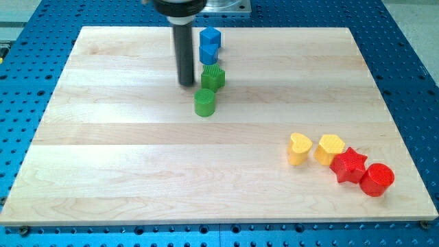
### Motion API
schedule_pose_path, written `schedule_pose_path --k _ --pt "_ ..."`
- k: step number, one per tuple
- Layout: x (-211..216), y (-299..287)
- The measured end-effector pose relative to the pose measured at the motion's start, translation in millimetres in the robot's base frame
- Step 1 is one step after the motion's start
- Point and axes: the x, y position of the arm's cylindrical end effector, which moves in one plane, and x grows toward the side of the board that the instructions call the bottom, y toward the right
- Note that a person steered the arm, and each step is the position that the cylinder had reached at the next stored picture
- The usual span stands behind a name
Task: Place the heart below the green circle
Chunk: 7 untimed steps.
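Observation:
A yellow heart block lies at the view's lower right on the wooden board. A green circle block stands near the board's upper middle. My tip is just to the view's left of and slightly above the green circle, close to it, and far up and to the left of the heart. The rod rises from the tip to the view's top edge.
A green block of unclear shape sits just above the green circle, with a blue block above that. Right of the heart lie a yellow block, a red star and a red cylinder.

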Motion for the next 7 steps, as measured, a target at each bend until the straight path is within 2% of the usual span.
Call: schedule_pose_path --k 1,2,3,4,5,6,7 --pt "82 -47" --pt "168 -31" --pt "238 21" --pt "230 131" --pt "152 171" --pt "92 189" --pt "71 309"
